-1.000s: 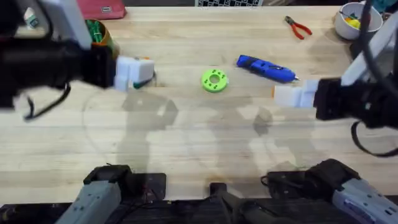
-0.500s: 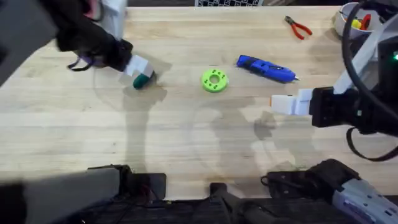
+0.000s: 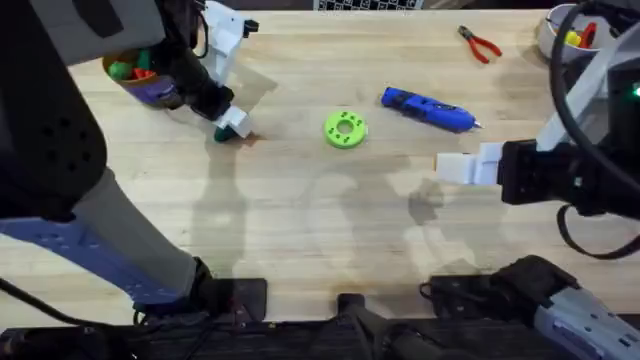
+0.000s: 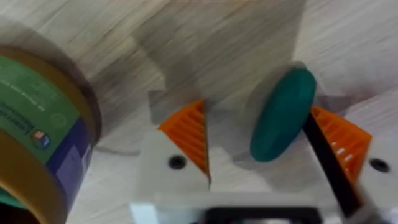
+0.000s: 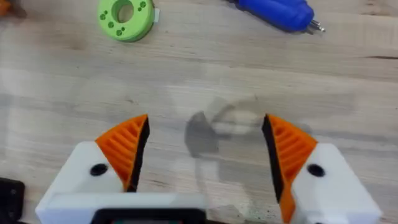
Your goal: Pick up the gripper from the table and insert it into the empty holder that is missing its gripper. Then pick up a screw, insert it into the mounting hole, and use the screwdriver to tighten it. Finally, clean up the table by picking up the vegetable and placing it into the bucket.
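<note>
Pale wood table (image 3: 330,220), left gripper (image 4: 261,140) wide, vegetable (image 4: 283,115) between pads, bucket (image 4: 37,124) beside, right gripper (image 5: 205,155) wide, empty

Pale wooden table (image 3: 330,230), grain running sideways, soft shadows.

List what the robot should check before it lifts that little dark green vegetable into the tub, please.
1. Vegetable sits between the left end effector's pads: ok.
2. Both pads grip it: not ok; it touches one pad, with a gap to the other.
3. Bucket is close beside: ok.
4. Room inside the bucket: cannot tell; the overhead view shows coloured items already in it.
5. Right end effector is out of the way, open over bare table: ok.
</note>
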Available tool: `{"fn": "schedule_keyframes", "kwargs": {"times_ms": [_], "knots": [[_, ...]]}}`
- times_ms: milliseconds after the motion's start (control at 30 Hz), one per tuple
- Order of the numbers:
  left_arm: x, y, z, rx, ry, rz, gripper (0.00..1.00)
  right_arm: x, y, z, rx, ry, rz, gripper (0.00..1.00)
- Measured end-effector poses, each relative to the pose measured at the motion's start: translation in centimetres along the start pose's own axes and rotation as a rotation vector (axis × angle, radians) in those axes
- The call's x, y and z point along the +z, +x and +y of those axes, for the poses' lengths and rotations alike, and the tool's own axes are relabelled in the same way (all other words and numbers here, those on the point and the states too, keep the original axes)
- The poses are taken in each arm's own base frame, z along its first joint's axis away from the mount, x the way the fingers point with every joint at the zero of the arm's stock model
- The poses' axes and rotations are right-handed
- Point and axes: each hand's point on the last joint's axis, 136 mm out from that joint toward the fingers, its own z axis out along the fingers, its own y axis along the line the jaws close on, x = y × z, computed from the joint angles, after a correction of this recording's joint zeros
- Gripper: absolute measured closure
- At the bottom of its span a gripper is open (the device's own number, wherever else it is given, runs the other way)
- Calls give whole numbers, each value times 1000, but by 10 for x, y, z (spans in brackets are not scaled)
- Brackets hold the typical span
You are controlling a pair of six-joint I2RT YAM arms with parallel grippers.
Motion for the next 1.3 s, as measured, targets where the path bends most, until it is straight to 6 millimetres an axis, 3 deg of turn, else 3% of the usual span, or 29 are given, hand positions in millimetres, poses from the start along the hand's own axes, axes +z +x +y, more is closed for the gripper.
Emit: {"fn": "schedule_keyframes", "kwargs": {"times_ms": [67,200,233,433,600,800,933,1167,1300], "knots": [[0,-1,0,8,3,-2,325,0,0,0,0,0,0,8],[-1,-3,-1,19,2,-6,944,0,0,0,0,0,0,7],[-2,-3,-1,20,3,-6,973,0,0,0,0,0,0,8],[-8,-2,-1,-46,21,24,972,0,0,0,0,0,0,7],[-46,-23,14,-102,-16,-20,972,0,0,0,0,0,0,7],[-117,-53,63,-211,-194,-166,972,0,-1,0,0,-1,-2,8],[-152,-50,111,-358,-308,-278,972,0,-1,0,1,-1,-2,8],[-157,-6,181,-591,-365,-338,972,0,-1,0,0,-1,-2,8],[-144,-9,195,-612,-358,-359,972,0,-1,0,0,-1,-2,8]]}}
